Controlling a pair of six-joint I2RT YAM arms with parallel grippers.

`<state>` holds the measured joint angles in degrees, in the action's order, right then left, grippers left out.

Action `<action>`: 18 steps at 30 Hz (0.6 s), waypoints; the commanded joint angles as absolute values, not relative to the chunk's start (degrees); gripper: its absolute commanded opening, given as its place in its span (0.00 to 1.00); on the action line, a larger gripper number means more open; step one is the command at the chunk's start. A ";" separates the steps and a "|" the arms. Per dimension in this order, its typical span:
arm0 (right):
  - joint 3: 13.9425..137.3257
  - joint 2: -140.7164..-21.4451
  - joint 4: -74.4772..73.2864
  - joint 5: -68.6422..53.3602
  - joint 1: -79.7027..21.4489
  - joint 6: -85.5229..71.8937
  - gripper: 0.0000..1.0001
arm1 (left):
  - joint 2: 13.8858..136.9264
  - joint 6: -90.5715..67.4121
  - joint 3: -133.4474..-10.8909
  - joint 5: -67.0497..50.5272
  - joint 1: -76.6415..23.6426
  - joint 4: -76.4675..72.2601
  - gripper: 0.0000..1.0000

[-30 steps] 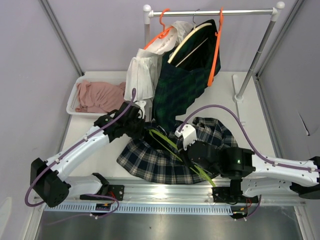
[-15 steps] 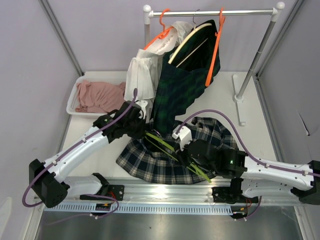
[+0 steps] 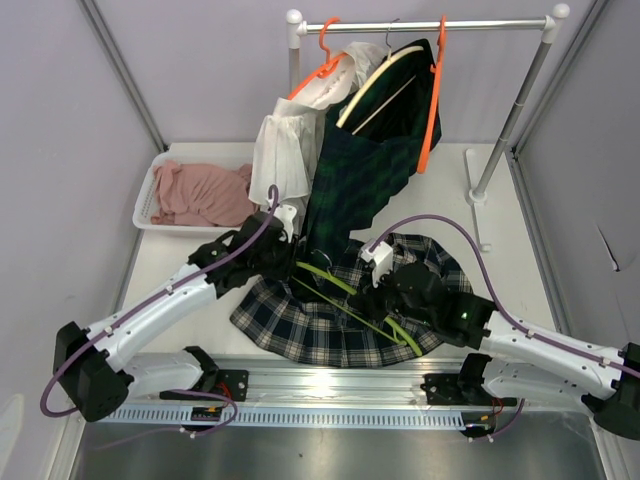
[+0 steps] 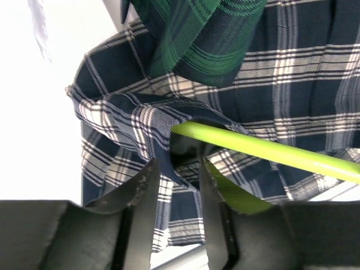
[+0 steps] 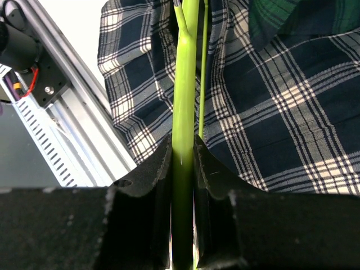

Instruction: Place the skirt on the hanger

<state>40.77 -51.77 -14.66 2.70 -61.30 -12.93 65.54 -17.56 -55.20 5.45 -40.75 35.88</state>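
The step in hand is threading the green hanger [image 5: 183, 84] into the plaid skirt [image 3: 300, 325], which lies spread on the desk [image 3: 500, 200] in front of both arms, below the clothes rail. The right claw [image 5: 183, 147] is clamped tight on the hanger's bar, and the hanger's far end sits tucked under the fold of the waistband [image 4: 152, 121]. The left claw [image 4: 179, 169] stands with its jaws parted at that fold, the cloth loose between them and no longer pinched. Next, I judge, the left claw must take a fresh hold farther along the waistband so the rest can be drawn over the hanger. A second ago the left claw was shut on the waistband; since then it has let go, and the right arm has pushed the hanger deeper toward the skirt's middle.
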 commanded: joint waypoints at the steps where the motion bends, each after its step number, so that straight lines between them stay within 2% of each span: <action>1: 40.52 -50.80 -8.70 -1.40 -60.21 -12.30 0.00 | 62.93 -14.77 -54.58 12.55 -42.36 32.78 0.43; 8: 40.08 -50.54 -8.88 -4.04 -58.27 -11.87 0.00 | 66.00 -9.23 -53.87 16.69 -45.61 31.46 0.56; 18: 40.17 -51.24 -8.79 -7.37 -55.37 -11.34 0.00 | 67.86 -1.43 -56.43 16.60 -48.51 32.44 0.59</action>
